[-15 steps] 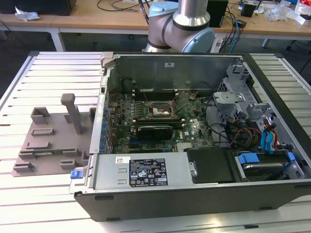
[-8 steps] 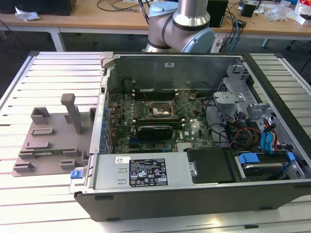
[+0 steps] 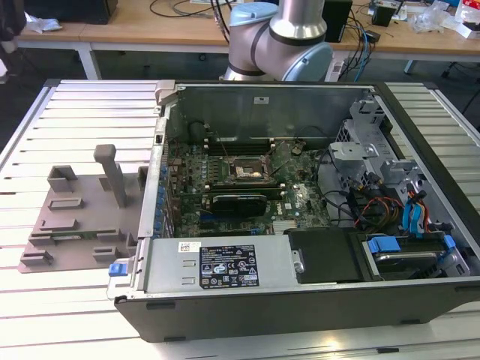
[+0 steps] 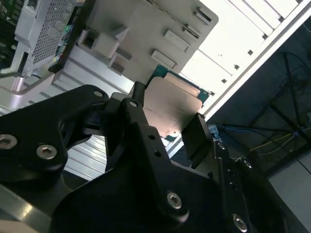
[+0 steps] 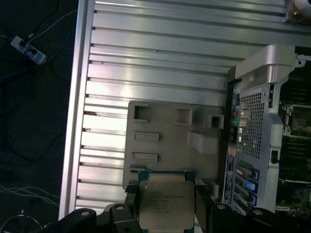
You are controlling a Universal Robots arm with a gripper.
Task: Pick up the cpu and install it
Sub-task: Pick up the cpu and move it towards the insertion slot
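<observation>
One cpu (image 5: 166, 204), one open computer case (image 3: 300, 309), one grey parts tray (image 3: 75, 225) and one robot arm (image 3: 294, 37).

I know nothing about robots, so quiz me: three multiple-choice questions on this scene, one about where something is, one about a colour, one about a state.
1. Where is the cpu? A in the socket; B held in the gripper; C on the floor.
2. What colour is the tray beside the computer case? A grey; B red; C yellow.
3. The computer case is: A open; B closed; C upside down.
Answers: B, the first wrist view shows it clamped there; A, it looks grey; A, its insides are exposed.
</observation>
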